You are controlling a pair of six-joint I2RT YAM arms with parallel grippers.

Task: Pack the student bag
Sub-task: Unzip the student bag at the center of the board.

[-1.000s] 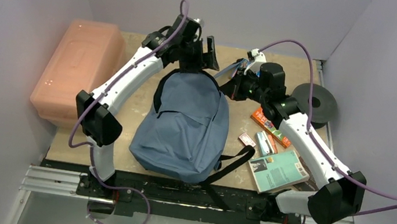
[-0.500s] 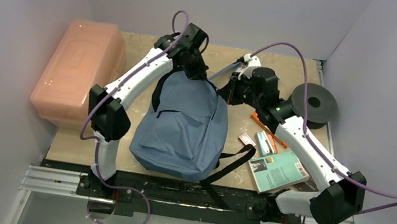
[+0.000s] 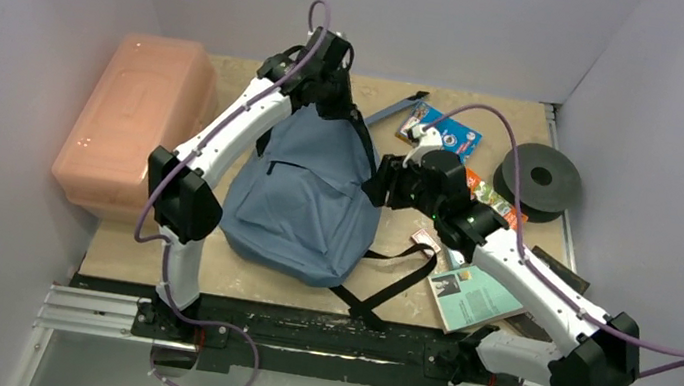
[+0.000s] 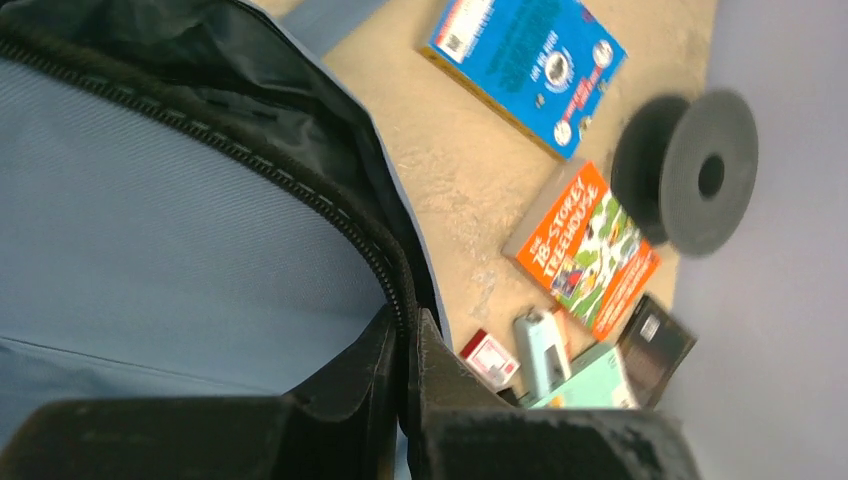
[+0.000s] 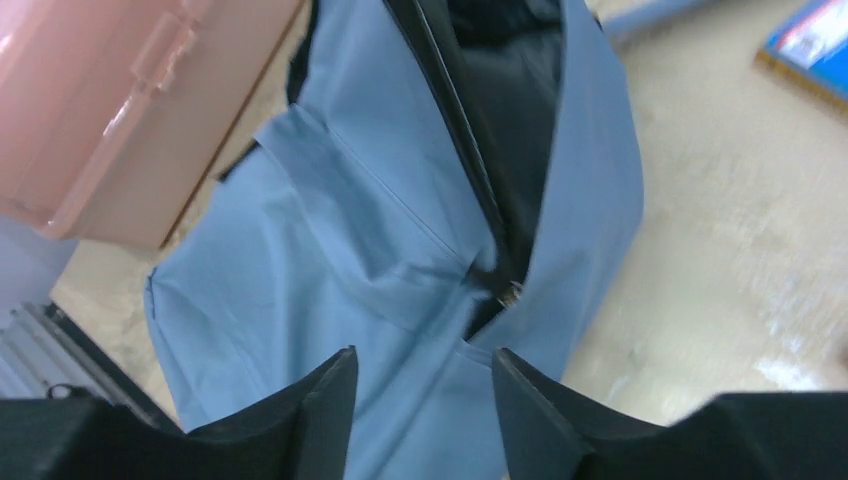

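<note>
The student bag (image 3: 302,198) lies on the table, blue-grey with black straps, its main zipper open along the top and right side. My left gripper (image 3: 341,102) is at the bag's far end, shut on the black zipper edge (image 4: 400,300) and holding it up. In the right wrist view the bag (image 5: 380,240) gapes dark inside, with a metal zipper pull (image 5: 513,292) at the end of the opening. My right gripper (image 3: 382,183) hovers open just above the bag's right side, with nothing between its fingers (image 5: 335,400).
A salmon-pink box (image 3: 131,118) stands at the left. To the right of the bag lie a blue book (image 3: 443,127), an orange book (image 4: 590,245), a black spool (image 3: 542,178), a teal book (image 3: 475,293), small cards (image 4: 490,358) and a blue strip (image 3: 395,108).
My left gripper shut on the bag's zipper edge and the bag's top shifted left. My right gripper opened and drew nearer, uncovering the blue book.
</note>
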